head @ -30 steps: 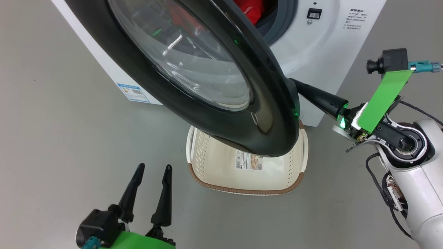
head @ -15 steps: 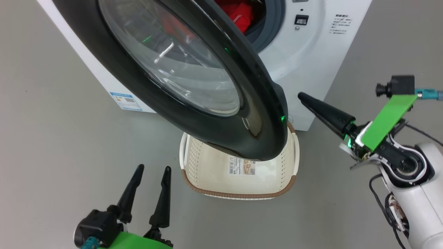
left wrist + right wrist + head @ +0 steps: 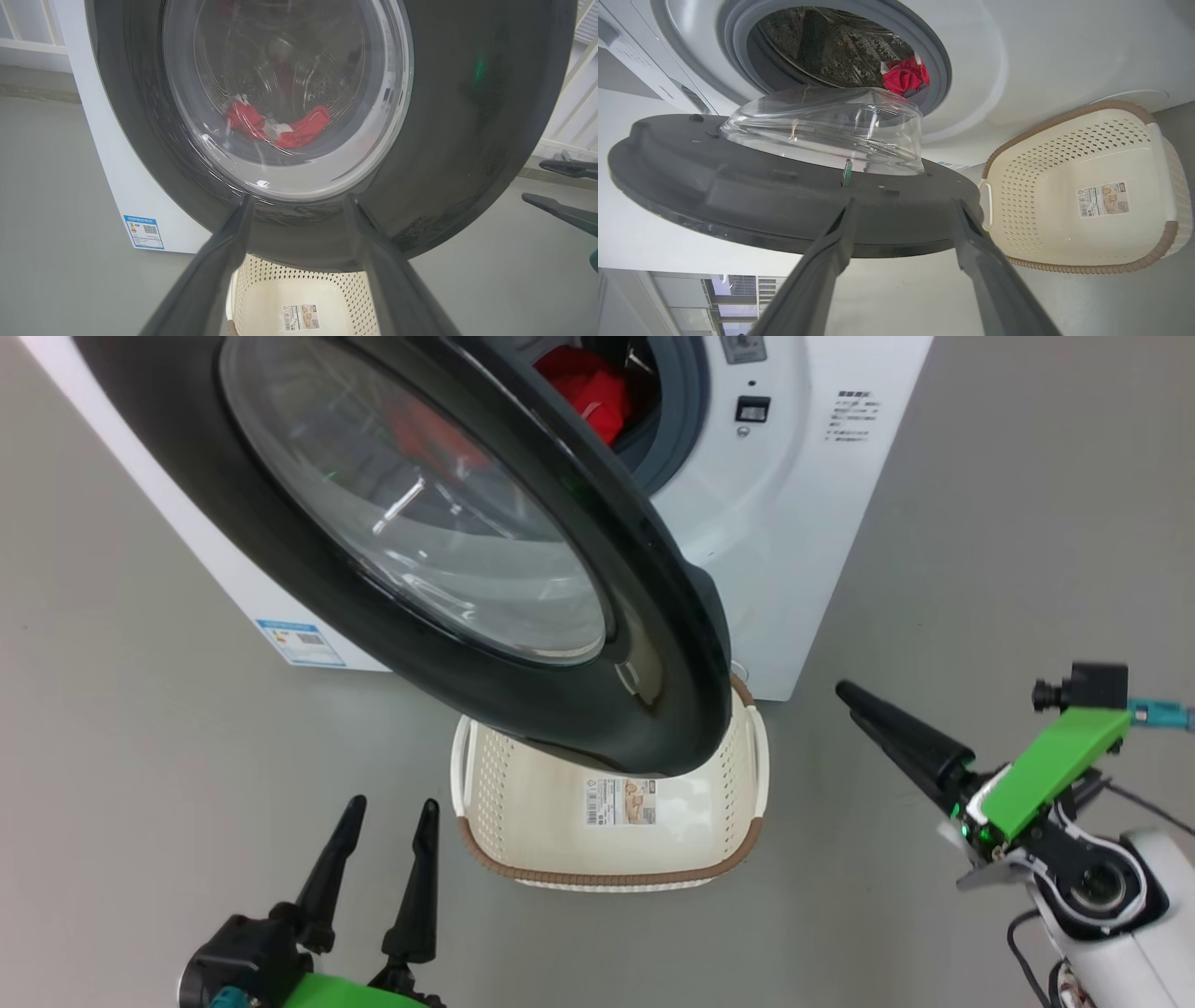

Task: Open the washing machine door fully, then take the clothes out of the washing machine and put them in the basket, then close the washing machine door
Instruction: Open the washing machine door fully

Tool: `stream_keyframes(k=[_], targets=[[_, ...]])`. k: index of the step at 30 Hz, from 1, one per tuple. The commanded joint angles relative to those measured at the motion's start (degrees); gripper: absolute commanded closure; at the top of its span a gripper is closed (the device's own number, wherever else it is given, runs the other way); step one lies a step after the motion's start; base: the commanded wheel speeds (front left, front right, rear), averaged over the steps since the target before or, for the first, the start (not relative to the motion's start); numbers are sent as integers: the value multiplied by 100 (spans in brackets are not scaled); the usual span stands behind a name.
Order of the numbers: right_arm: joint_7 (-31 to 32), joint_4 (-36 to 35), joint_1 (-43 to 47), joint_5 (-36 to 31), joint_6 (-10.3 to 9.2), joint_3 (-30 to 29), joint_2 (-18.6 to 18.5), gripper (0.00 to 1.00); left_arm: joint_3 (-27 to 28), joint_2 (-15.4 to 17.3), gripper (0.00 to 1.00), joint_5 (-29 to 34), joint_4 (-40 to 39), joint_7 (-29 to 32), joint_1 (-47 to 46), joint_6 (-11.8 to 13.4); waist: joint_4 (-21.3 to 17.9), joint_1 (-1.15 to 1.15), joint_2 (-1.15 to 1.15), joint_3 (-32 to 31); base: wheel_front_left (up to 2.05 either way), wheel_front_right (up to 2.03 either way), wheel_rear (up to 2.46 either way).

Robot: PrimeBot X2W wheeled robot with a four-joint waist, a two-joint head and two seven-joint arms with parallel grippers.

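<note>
Two grippers empty, door part open over the basket

Washing machine door point(image 3: 523, 700) hung part open. Its black rim swung out over the far end of the basket point(image 3: 607, 878) and hid that end in the head view. Door stood between the left gripper point(image 3: 394, 803) and the drum. Left gripper sat low at left, jaws apart and empty, well short of the door. Right gripper point(image 3: 848, 700) was right of the door and basket, over floor, jaws apart and empty, near the door's edge but not touching it. Right wrist view looked along the door's inner face, with the glass bowl bulging toward the drum opening and its grey rubber ring point(image 3: 938, 60).

Washing machine point(image 3: 784, 560) was white and stood on a plain grey floor point(image 3: 140, 775). Blue sticker point(image 3: 301, 642) sat low on its front panel; a small latch slot point(image 3: 752, 409) and printed text point(image 3: 854, 416) were on the front. White railing-like frames point(image 3: 572, 107) stood behind it in the left wrist view.

Clothes point(image 3: 590, 390), red with some white, lay low in the drum. They showed past the door's edge in the head view and through the glass window point(image 3: 289, 93) in the left wrist view. Basket sat on the floor just beside the machine's front: cream, perforated, brown rim, a label sticker point(image 3: 620, 801) on its bare bottom.
</note>
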Motion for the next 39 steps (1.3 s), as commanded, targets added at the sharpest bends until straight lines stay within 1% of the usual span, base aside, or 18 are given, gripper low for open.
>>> stream_keyframes(k=[1, 9, 15, 18, 22, 23, 33, 37, 39], targets=[[-65, -125, 70, -28, 39, 21, -63, 0, 209, 51, 0, 48, -106, -54, 28, -40, -52, 0, 0, -46, 0, 0, 0], [-507, -44, 600, -278, 39, 92, -163, 0, 290, 51, 0, 64, -73, -54, 113, -69, -207, 0, 0, -143, 0, 0, 0], [-1033, -44, 943, -436, 39, 156, -229, 0, 352, 51, 0, 77, -29, -54, 214, -77, -333, 0, 0, -236, 0, 0, 0], [-1364, -112, 1069, -629, 39, 258, -331, 0, 385, 51, 0, 90, -26, -54, 259, -82, -391, 0, 0, -254, 0, 0, 0], [-1962, -111, 1182, -1056, 39, 555, -547, 0, 409, 51, 0, 110, -15, -54, 279, -93, -449, 0, 0, -255, 0, 0, 0], [-1962, -111, 1182, -1056, 39, 555, -547, 0, 409, 51, 0, 110, -15, -54, 279, -93, -449, 0, 0, -255, 0, 0, 0], [-3720, 205, 1261, -1829, 39, 1546, -1140, 0, 413, 51, 0, 148, 36, -54, 311, -115, -497, 0, 0, -318, 0, 0, 0], [-4049, 412, 1244, -2201, 39, 1878, -1291, 0, 407, 51, 0, 162, 43, -54, 332, -120, -484, 0, 0, -342, 0, 0, 0], [-4083, 470, 1228, -2419, 39, 1887, -1287, 0, 409, 51, 0, 164, 44, -54, 345, -122, -484, 0, 0, -347, 0, 0, 0]])
